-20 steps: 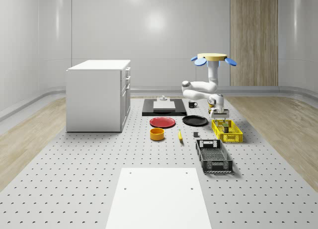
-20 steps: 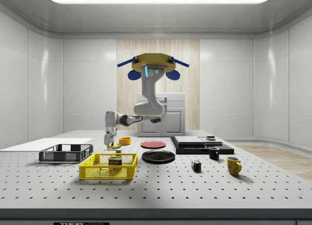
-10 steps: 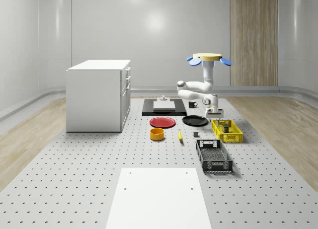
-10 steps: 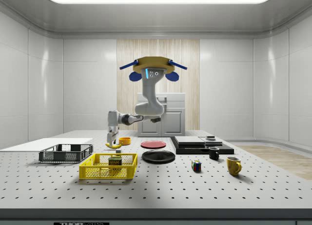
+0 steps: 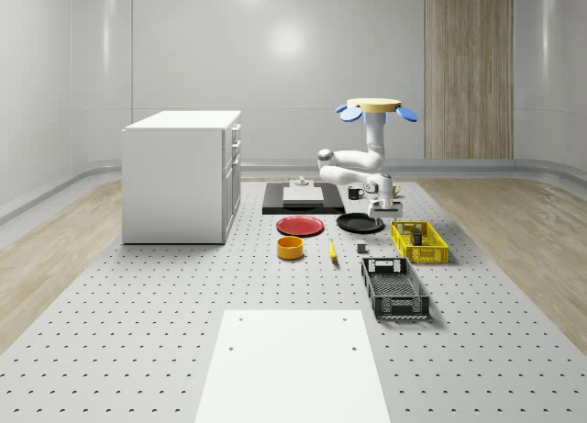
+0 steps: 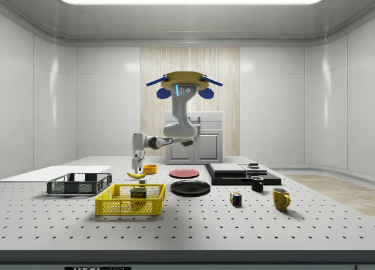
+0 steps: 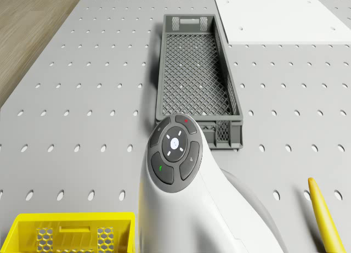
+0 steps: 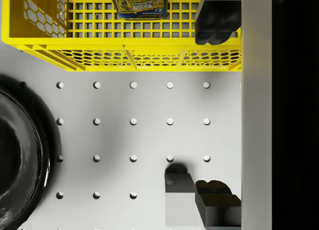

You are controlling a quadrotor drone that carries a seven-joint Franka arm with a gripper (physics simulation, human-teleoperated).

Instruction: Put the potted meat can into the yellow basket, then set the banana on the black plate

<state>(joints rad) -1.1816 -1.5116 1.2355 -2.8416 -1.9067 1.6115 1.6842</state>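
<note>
Potted meat can (image 8: 138,4) lies in yellow basket (image 8: 149,60). Gripper (image 8: 215,110) spread wide, empty, above the worktop. Banana (image 7: 326,217): light, curved, bruisable; grasp mid-length across its width

A dark label with yellow lettering is borne by the potted meat can (image 6: 138,193) lying in the yellow basket (image 6: 129,207); in the side view the word "SPAM" can just be made out on it. In the wrist view, print is seen on the can's label, but it cannot be read. No other text or number can be read, save "THORLABS" below the front edge of the worktop.
</note>
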